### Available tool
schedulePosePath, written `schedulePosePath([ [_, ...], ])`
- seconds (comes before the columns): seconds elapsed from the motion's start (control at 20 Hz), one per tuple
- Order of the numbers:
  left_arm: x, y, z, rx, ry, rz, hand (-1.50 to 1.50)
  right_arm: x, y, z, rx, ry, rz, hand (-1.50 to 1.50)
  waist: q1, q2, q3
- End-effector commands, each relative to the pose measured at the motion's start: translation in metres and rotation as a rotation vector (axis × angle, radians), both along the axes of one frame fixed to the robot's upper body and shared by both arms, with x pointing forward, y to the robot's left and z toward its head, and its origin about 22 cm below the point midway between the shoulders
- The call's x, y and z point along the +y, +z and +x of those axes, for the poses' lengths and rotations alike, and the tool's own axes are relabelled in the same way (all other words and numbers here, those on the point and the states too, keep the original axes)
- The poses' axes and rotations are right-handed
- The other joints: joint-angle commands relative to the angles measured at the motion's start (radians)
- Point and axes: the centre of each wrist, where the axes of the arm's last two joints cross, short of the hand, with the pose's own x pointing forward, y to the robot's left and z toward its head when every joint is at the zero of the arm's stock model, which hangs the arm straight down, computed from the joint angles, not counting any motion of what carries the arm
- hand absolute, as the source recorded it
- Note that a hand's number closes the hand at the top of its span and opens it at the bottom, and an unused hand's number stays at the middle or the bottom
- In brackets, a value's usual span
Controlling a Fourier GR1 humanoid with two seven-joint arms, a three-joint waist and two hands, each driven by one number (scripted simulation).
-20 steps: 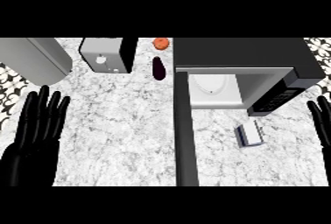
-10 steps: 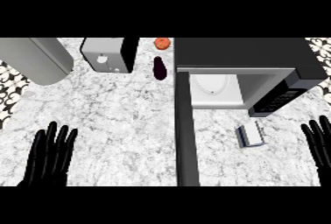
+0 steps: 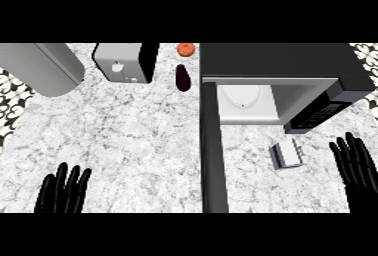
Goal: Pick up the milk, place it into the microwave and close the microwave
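The milk (image 3: 286, 154) is a small white and grey carton lying on the marble counter just in front of the microwave (image 3: 280, 75). The microwave is dark, its white inside with a round turntable (image 3: 241, 96) showing. Its door (image 3: 213, 150) stands wide open, reaching toward me as a long dark strip. My right hand (image 3: 356, 167) is open, fingers up, at the right edge, a short way right of the milk and apart from it. Open too, my left hand (image 3: 65, 192) shows at the lower left, far from the milk.
A toaster (image 3: 124, 62) stands at the back, left of the microwave. A dark eggplant (image 3: 182, 78) and an orange fruit (image 3: 186, 49) lie between them. A large grey curved object (image 3: 40, 67) fills the back left corner.
Both hands have sunk toward the lower edge of the view, the left one markedly over the second. The milk, the door and the other objects have not moved.
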Motion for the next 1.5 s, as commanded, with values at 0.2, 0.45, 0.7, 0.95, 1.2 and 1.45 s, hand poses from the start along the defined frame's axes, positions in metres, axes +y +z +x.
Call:
schedulePosePath([
  [0.2,0.003,-0.017,-0.023,-0.014,-0.01,-0.012,-1.5,0.002,-0.061,0.03,0.028,-0.072,0.013,-1.5,0.009,0.001,0.0],
  [0.45,0.003,-0.009,-0.016,-0.027,0.016,-0.003,-1.5,-0.008,-0.076,0.039,0.056,-0.157,-0.009,-1.5,0.002,0.001,0.0],
  [0.7,-0.001,-0.01,-0.029,-0.01,0.013,0.0,-1.5,-0.021,-0.113,0.048,0.062,-0.198,-0.024,-1.5,0.005,0.002,0.001],
  [0.95,0.021,-0.026,-0.037,-0.01,0.001,-0.009,-1.5,-0.04,-0.143,0.041,0.079,-0.196,-0.043,-1.5,0.005,0.001,0.0],
  [1.2,0.019,-0.021,-0.05,-0.018,0.006,-0.021,-1.5,-0.047,-0.171,0.034,0.077,-0.183,-0.059,-1.5,0.011,0.002,0.001],
  [1.45,0.004,-0.032,-0.054,-0.003,0.016,-0.024,-1.5,-0.042,-0.187,0.041,0.059,-0.2,-0.052,-1.5,0.012,0.003,0.001],
])
